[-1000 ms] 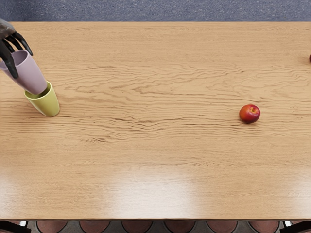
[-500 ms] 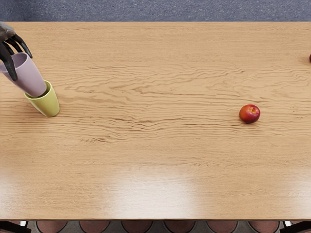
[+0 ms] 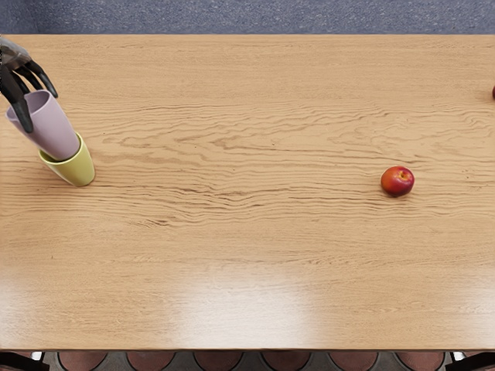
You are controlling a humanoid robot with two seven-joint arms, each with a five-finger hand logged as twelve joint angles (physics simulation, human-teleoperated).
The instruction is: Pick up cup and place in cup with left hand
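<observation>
Pretty much nesting, gripping the lilac cup (image 3: 56, 130) with left hand (image 3: 15, 60), so just ease it deeper into the green cup (image 3: 76, 170) below, then let go.

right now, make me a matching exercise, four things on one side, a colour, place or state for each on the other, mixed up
Things:
1. upper cup
2. left hand
3. round fruit
4. lower cup

Descriptions:
A. red, resting on the table
B. yellow-green, with another cup's bottom end inside it
C. pale purple, its bottom end hidden in another cup
D. grasping a cup near its rim

Pairs: 1-C, 2-D, 3-A, 4-B
</observation>
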